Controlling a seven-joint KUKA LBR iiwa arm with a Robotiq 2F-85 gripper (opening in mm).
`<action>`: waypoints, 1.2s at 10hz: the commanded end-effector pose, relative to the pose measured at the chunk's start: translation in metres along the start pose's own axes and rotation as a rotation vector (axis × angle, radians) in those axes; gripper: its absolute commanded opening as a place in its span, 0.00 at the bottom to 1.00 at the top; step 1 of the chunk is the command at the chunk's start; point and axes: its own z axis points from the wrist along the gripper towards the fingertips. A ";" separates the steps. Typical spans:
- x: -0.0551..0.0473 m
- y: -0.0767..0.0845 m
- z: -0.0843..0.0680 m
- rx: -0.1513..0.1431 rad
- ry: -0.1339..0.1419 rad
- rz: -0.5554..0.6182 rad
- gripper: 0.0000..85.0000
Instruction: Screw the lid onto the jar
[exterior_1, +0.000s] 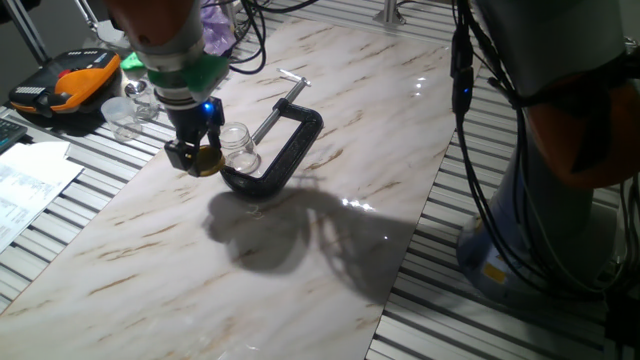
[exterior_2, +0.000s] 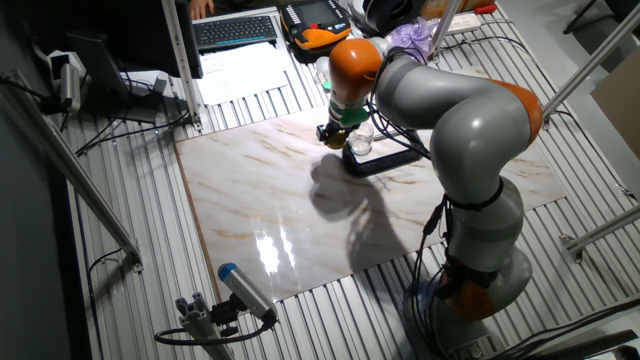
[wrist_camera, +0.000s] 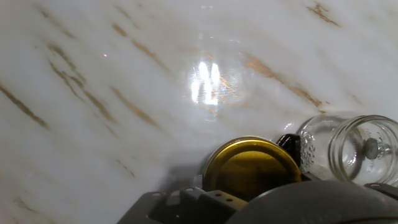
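The gold-yellow lid (exterior_1: 209, 161) sits flat between the fingers of my gripper (exterior_1: 197, 156), low over the marble board. In the hand view the lid (wrist_camera: 252, 168) fills the lower middle, with the end of the black C-clamp at its right edge. The clear glass jar (exterior_1: 238, 146) stands just right of the gripper, in the mouth of the black C-clamp (exterior_1: 285, 150). Its open mouth (wrist_camera: 367, 149) shows to the right of the lid in the hand view. The lid is beside the jar, not over it. In the other fixed view, gripper (exterior_2: 334, 133) and jar (exterior_2: 362, 141) are close together.
The marble board (exterior_1: 250, 270) lies on a slatted metal table. An orange-black case (exterior_1: 65, 85) and clear plastic containers (exterior_1: 125, 112) are at the far left, with papers (exterior_1: 30, 185) near them. The arm's base and cables (exterior_1: 500, 200) are at the right.
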 end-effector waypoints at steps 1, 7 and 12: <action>0.000 -0.004 0.000 -0.001 -0.002 -0.011 0.00; 0.002 -0.023 -0.002 -0.016 -0.002 -0.062 0.00; 0.005 -0.038 -0.001 -0.020 0.002 -0.050 0.00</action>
